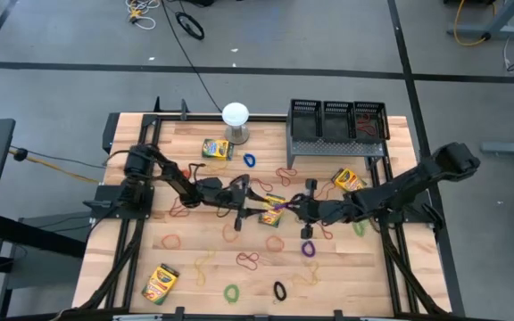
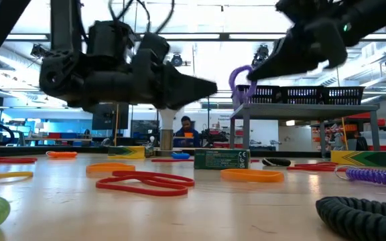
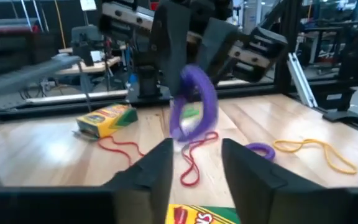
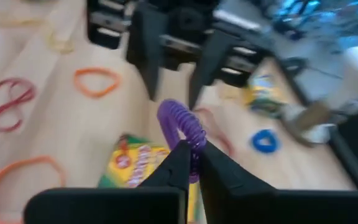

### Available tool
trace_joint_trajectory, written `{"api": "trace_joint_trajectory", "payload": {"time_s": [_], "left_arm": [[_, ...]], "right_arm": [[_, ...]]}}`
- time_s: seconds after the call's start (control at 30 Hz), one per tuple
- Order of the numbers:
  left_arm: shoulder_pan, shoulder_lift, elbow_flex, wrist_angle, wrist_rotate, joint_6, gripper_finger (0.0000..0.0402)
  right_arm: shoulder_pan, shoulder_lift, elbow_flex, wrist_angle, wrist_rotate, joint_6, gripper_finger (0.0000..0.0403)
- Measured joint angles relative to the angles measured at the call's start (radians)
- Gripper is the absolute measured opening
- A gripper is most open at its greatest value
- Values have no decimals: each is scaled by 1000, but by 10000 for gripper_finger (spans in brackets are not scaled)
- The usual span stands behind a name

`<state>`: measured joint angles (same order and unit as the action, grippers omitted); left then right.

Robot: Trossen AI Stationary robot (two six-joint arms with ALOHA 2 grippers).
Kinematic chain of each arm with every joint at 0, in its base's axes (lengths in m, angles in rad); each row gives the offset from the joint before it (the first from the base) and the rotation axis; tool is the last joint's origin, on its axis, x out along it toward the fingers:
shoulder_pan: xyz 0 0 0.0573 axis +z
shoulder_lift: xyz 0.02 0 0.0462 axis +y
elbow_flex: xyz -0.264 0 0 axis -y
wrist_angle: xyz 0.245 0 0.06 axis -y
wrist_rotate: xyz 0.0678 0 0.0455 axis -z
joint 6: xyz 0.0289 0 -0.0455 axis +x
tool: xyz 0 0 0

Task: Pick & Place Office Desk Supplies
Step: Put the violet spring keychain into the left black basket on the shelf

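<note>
At the centre of the high view, above the tabletop (image 1: 132,259), the left gripper (image 3: 194,165) is seen with its jaws spread and empty. Just to its right, a purple coiled band (image 4: 182,127) is pinched in the closed jaws of the right gripper (image 4: 193,163), above a crayon box (image 1: 273,215).

Coil band (image 1: 277,206) between left pincer (image 1: 255,202), right pincer (image 1: 289,209), above crayon box (image 1: 273,215).
</note>
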<state>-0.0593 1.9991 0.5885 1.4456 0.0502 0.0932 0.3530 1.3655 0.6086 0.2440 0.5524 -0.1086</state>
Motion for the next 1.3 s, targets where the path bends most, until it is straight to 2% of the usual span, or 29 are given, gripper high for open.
{"api": "trace_joint_trajectory", "payload": {"time_s": [0.07, 0.2, 0.33, 0.43, 0.57, 0.93, 1.13, 1.3], "left_arm": [[0, -45, -40, 6, -10, 0, 174], [0, -114, -124, -3, -56, 5, 198], [0, -142, -199, -5, -118, 1, 197], [0, -143, -231, -6, -152, -16, 189], [-1, -143, -246, -5, -163, -33, 179], [-1, -143, -247, -23, -163, -45, 176], [-1, -143, -247, -23, -163, -45, 176], [-1, -142, -246, -28, -163, -45, 176]], "right_arm": [[13, -66, 1, -45, 79, 9, 10], [21, -221, 78, -254, 230, 54, 10], [-8, -329, 232, -570, 428, 121, 14], [-94, -370, 356, -776, 480, 199, 11], [-263, -371, 456, -924, 430, 239, 11], [-728, -334, 479, -1005, 75, 269, 12], [-878, -237, 479, -1052, -14, 274, 12], [-936, -184, 479, -1047, -40, 254, 13]]}}
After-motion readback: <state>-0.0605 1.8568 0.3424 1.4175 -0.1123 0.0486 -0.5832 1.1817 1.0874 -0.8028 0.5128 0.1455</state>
